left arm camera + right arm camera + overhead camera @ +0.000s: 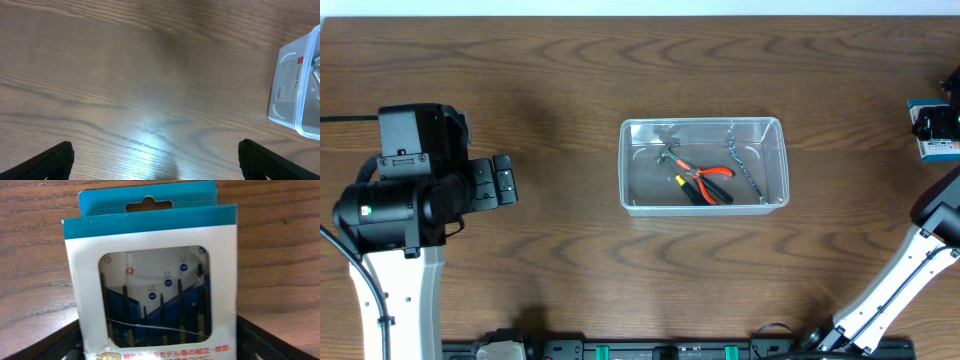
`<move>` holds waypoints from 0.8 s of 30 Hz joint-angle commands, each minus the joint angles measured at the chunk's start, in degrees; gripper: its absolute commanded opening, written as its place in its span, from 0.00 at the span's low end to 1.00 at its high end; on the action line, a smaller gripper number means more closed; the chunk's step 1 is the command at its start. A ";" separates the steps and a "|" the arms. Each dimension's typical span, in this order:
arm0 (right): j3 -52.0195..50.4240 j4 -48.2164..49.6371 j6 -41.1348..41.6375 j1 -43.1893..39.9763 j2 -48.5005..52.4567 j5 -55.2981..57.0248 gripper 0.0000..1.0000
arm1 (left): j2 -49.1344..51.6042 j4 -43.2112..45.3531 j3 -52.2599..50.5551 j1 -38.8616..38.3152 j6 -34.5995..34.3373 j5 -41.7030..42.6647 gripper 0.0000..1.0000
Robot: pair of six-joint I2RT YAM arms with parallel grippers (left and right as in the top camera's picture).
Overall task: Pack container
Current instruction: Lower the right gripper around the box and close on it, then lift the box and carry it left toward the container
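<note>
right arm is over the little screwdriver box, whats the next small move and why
Probably close the right gripper on the blue-and-white box. Its fingers flank the box, but no firm grip is evident, and the box is at the table's far right edge, well apart from the container, where it likely belongs.

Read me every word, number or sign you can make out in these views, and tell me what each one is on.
"2.4": card inside the box, above a blue minus sign.
"2.0": same card, above another blue minus sign.
White plus in a red circle: same card.
A third size number on the card: too small to read.
Japanese line along the bottom of the box: cut off, partly readable, "モデル等の".
Label on the container: a red patch and text, too blurred to read.
</note>
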 commanded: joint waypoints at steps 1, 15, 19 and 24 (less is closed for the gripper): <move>-1.75 -1.05 -3.30 -0.48 1.66 5.57 0.90 | 0.31 -0.15 0.20 0.28 -0.55 -0.46 0.98; -1.66 -2.38 -9.92 -0.50 0.72 5.07 0.80 | 0.31 -0.15 0.20 0.28 -0.55 -0.46 0.98; -1.66 -2.36 -9.88 -0.50 0.72 4.04 0.80 | 0.31 -0.15 0.20 0.28 -0.55 -0.46 0.98; -1.62 -2.40 -9.86 -0.48 0.37 4.04 0.81 | 0.31 -0.15 0.20 0.28 -0.55 -0.44 0.98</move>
